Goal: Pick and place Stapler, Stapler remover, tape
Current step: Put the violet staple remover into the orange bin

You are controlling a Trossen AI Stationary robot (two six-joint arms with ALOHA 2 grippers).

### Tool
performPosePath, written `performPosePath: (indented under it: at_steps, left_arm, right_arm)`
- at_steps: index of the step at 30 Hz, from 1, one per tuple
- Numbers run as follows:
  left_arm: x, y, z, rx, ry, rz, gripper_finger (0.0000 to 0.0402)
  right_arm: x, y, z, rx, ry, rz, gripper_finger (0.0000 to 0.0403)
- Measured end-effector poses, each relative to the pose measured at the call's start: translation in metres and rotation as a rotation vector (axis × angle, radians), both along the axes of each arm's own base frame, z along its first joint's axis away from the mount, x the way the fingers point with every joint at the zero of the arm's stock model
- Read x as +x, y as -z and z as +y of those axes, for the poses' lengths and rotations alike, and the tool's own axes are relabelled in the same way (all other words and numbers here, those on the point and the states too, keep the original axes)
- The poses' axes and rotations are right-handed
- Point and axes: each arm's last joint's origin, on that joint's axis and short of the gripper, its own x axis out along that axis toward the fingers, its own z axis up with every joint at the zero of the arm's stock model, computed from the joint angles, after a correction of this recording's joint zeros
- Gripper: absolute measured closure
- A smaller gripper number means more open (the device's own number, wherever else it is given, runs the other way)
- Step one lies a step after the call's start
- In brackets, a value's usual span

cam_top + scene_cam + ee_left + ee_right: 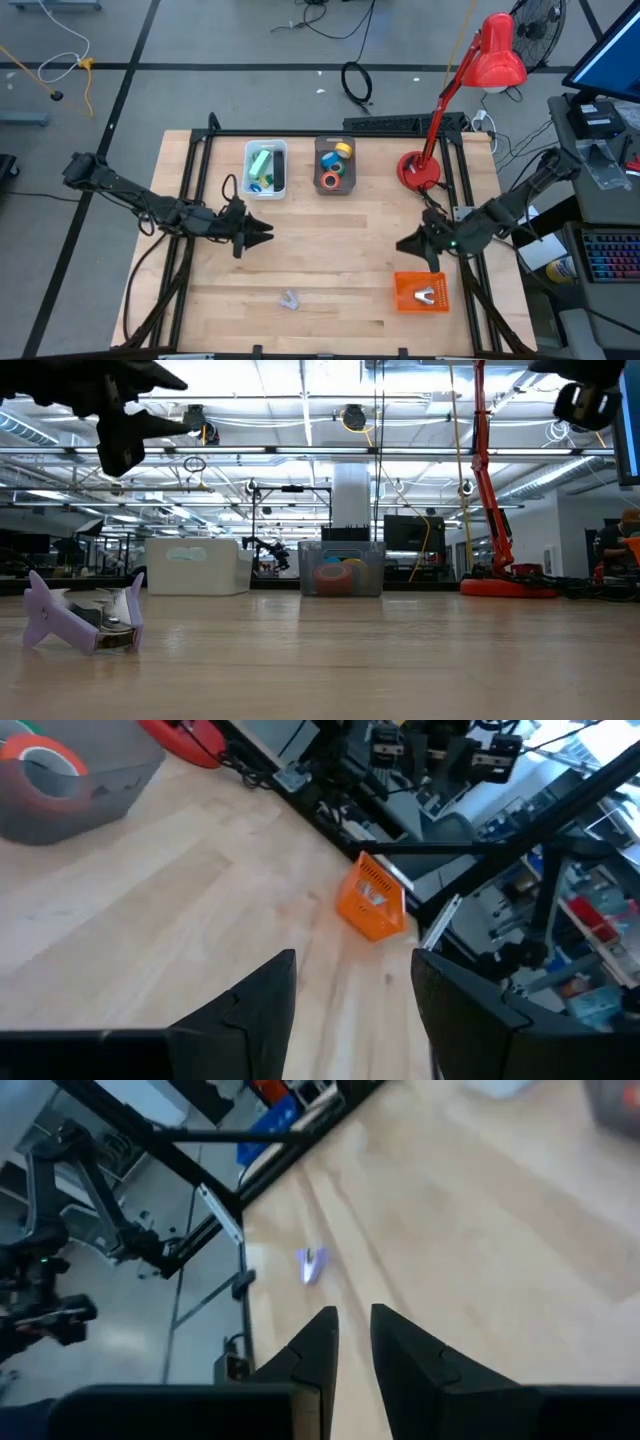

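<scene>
A lavender stapler remover (pixel 290 299) lies on the table near its front edge, low at the left in the low view (pixel 85 618) and small in the right wrist view (pixel 312 1263). A pale V-shaped stapler remover (pixel 428 294) sits in the orange bin (pixel 403 300). The grey bin (pixel 319 150) holds tape rolls, among them an orange-red one (pixel 331 181). A pale green long thing (pixel 260 160), perhaps the stapler, lies in the white bin (pixel 282 150). My left gripper (pixel 266 231) hangs open above the table's left middle. My right gripper (pixel 403 243) hovers at the right with only a narrow gap, holding nothing.
A red desk lamp (pixel 420 170) stands at the far right, its head (pixel 497 62) out beyond the table. Black frame rails (pixel 190 180) run along both side edges. Bare wood lies between the two grippers and across the table's middle (pixel 330 250).
</scene>
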Motion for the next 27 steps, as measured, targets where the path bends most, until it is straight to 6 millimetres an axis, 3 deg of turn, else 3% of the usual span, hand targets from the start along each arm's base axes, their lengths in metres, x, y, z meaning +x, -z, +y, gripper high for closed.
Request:
performPosePath:
  at_steps: [6, 12, 17, 27]
  left_arm:
    - [0.015, -0.019, -0.015, 0.016, 0.037, 0.001, 0.0202]
    - [0.046, -0.030, -0.035, 0.131, 0.073, 0.253, 0.0202]
    - [0.068, -0.030, -0.048, 0.181, 0.117, 0.464, 0.0202]
    - [0.096, -0.022, -0.063, 0.172, 0.153, 0.672, 0.0202]
  right_arm:
    - [-0.002, -0.005, -0.016, -0.139, 0.013, -0.033, 0.0348]
    - [-0.010, -0.008, -0.031, -0.197, 0.011, -0.036, 0.0348]
    - [-0.024, -0.012, -0.044, -0.233, -0.008, -0.049, 0.0348]
    - [-0.053, -0.019, -0.057, -0.257, -0.105, -0.138, 0.0348]
